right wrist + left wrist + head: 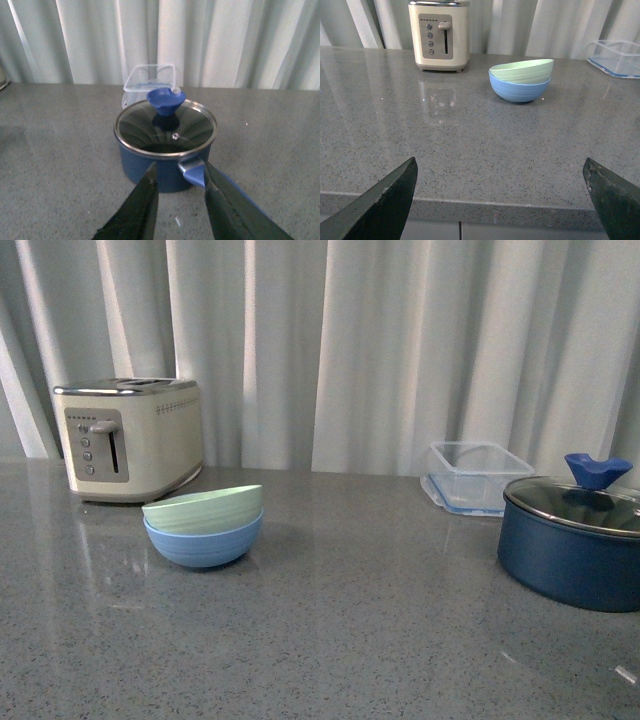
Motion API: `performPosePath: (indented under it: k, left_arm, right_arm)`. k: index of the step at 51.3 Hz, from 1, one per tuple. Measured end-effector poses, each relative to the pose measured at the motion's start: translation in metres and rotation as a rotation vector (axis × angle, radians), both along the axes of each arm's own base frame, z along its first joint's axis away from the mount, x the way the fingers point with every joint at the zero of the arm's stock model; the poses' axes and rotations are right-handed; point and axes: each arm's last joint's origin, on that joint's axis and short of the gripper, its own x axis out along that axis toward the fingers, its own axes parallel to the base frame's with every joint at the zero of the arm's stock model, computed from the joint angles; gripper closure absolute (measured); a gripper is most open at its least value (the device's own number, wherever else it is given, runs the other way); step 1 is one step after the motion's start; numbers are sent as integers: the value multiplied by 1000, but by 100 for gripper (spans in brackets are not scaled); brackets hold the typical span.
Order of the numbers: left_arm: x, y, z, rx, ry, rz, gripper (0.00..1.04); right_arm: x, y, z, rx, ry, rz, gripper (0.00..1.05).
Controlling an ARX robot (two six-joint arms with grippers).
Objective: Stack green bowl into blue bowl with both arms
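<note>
The pale green bowl [205, 509] sits tilted inside the light blue bowl [204, 543] on the grey counter, left of centre in the front view. In the left wrist view the green bowl [522, 71] and the blue bowl [519, 90] stand far off, beyond my left gripper [500, 161], which is open wide near the counter's front edge. My right gripper [180, 167] is open, away from the bowls, its fingers just in front of the dark blue pot. Neither arm shows in the front view.
A cream toaster [127, 438] stands behind the bowls at the left. A dark blue lidded pot [573, 543] with a long handle [200, 172] sits at the right, a clear plastic container [478, 476] behind it. Curtains [400, 340] close off the back.
</note>
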Motion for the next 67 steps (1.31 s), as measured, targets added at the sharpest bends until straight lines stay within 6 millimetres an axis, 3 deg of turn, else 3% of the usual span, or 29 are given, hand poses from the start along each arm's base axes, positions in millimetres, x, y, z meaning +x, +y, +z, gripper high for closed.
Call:
performPosePath:
  k: [9,29,67]
  left_arm:
    - [0,0,0,0,0,0,7]
    - [0,0,0,0,0,0,7]
    - [0,0,0,0,0,0,7]
  right_arm:
    - [-19,8,-20,1,8,-1,104]
    - [-52,27,-47,-2,5,7,104]
    - [-85,28,-70,-2,-6,5,104]
